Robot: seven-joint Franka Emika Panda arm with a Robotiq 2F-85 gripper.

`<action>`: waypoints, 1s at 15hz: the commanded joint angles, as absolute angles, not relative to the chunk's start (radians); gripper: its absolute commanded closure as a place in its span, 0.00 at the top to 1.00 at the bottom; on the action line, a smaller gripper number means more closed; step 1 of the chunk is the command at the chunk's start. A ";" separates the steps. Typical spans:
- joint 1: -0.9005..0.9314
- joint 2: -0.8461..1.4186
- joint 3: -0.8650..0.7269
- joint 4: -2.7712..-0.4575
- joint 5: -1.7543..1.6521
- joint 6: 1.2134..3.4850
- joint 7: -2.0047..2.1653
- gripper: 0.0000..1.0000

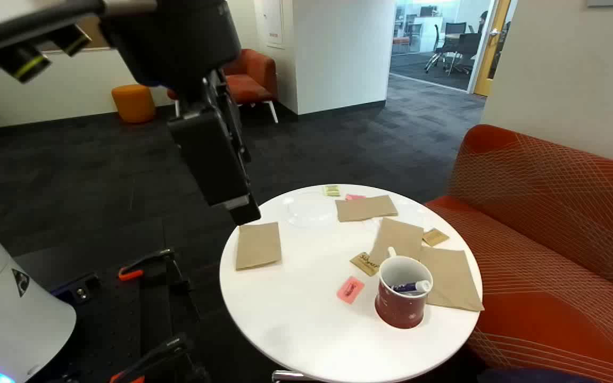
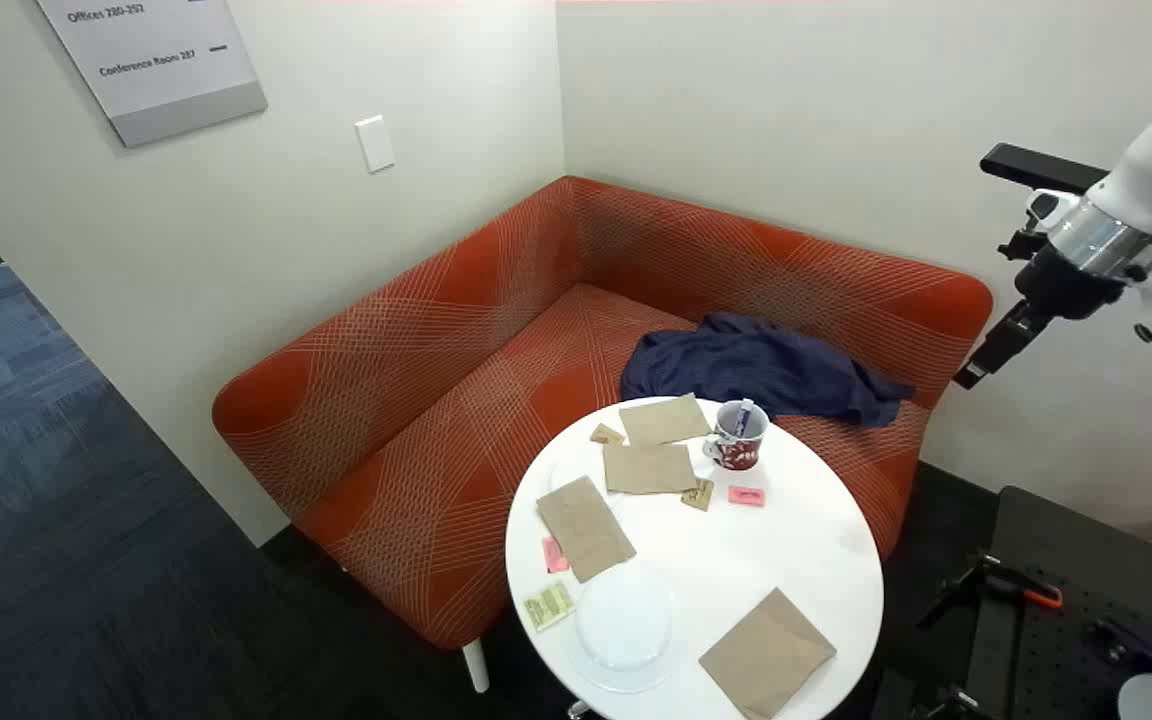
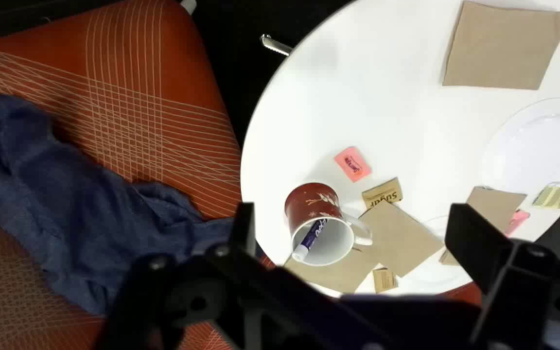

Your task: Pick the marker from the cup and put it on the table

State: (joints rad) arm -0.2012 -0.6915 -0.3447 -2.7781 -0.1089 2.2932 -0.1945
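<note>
The maroon cup (image 1: 398,309) stands upright on the round white table (image 1: 306,303), near the sofa side. It also shows in an exterior view (image 2: 738,456) and in the wrist view (image 3: 307,201). The marker (image 1: 405,288), dark blue with a whitish end, leans inside the cup with that end at the rim; its lower end is hidden. It also shows in an exterior view (image 2: 743,417) and in the wrist view (image 3: 313,235). My gripper (image 3: 351,218) is open and empty, high above and apart from the cup. It shows side-on in both exterior views (image 1: 241,208) (image 2: 972,374).
Tan napkins (image 1: 258,246), a pink packet (image 1: 350,290), a sugar packet (image 1: 365,263) and a clear plate (image 2: 626,618) lie on the table. A napkin lies by the cup. An orange-red sofa (image 2: 496,400) with a dark blue cloth (image 2: 756,370) borders the table.
</note>
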 commanded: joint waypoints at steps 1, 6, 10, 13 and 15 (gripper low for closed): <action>-0.221 -0.688 -0.325 -2.777 -0.090 2.292 -0.208 1.00; -0.221 -0.688 -0.325 -2.777 -0.090 2.292 -0.208 1.00; -0.221 -0.688 -0.325 -2.777 -0.090 2.292 -0.208 1.00; -0.215 -0.665 -0.314 -2.770 -0.073 2.322 -0.171 1.00; -0.209 -0.642 -0.302 -2.762 -0.052 2.343 -0.145 1.00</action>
State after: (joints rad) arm -0.2015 -0.6860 -0.3347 -2.7778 -0.0916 2.3022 -0.1843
